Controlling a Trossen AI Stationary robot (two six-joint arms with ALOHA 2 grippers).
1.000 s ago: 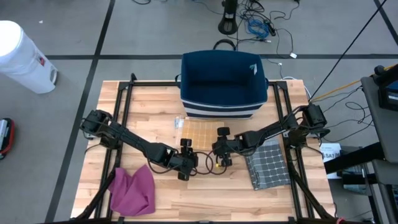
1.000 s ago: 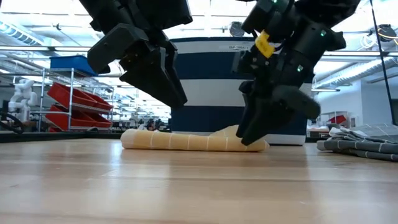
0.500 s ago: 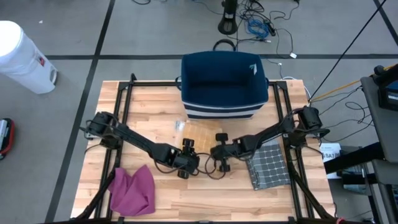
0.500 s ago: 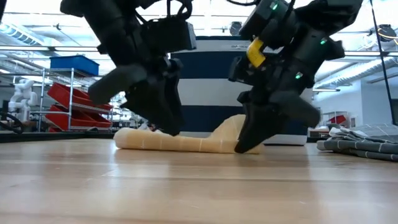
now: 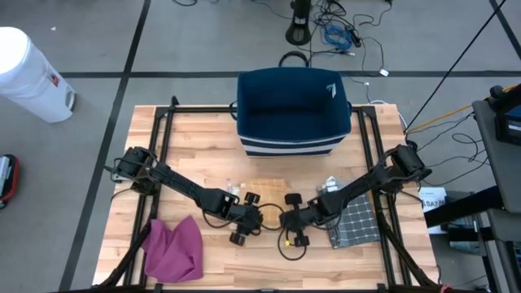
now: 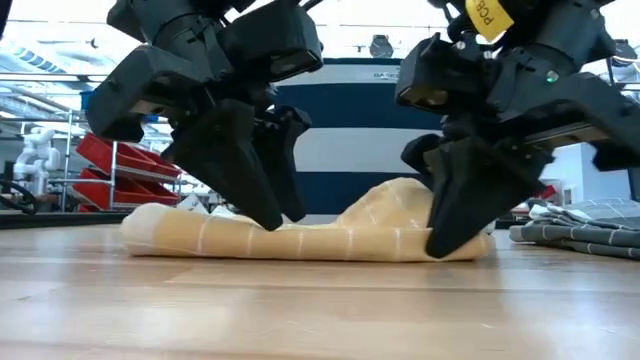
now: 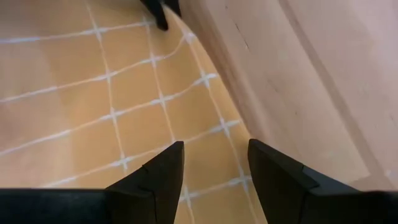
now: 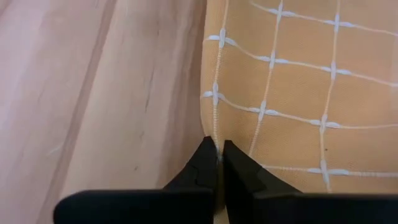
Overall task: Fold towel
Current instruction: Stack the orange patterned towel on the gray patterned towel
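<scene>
We are at the grasping step. Our right tool [image 8: 218, 163] has pinched together on the edge of the orange towel [image 5: 267, 188], which lies on the counter [image 5: 195, 146] between and beneath both tools. Our left tool [image 7: 213, 163] stands apart over the cloth, so next it likely needs to clamp its edge before we lift and fold.

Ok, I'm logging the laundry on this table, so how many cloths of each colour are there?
Orange checked towel: 1
Magenta cloth: 1
Grey checked cloth: 1
Total: 3
</scene>
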